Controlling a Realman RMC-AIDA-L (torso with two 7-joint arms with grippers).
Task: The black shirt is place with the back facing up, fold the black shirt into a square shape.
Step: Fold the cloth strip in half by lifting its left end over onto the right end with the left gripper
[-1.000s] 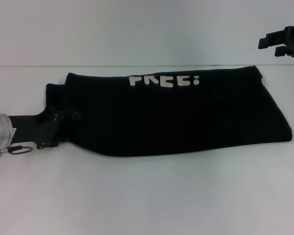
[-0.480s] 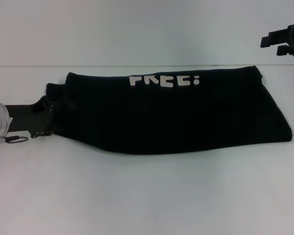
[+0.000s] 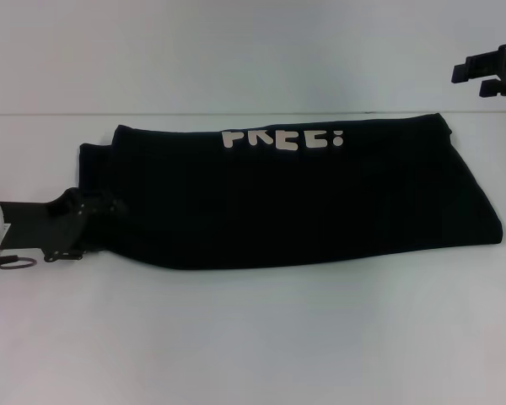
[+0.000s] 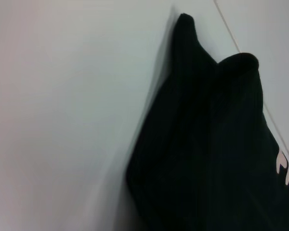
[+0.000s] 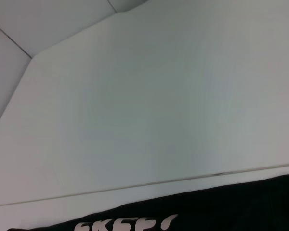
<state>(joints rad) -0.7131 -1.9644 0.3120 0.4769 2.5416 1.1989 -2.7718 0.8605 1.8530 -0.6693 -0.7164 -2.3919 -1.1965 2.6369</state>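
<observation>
The left end effector (image 3: 88, 221) has been drawn back to the shirt's (image 3: 295, 198) left end, gripper open; the long fold stands, cross-folds outstanding.

White table (image 3: 253, 337); folded black shirt (image 3: 304, 202) lying flat on it.

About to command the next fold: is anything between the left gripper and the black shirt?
Nothing visible. The left gripper is already at the near-left edge of the black shirt, with only bare table around it. The right gripper hangs far off at upper right.
</observation>
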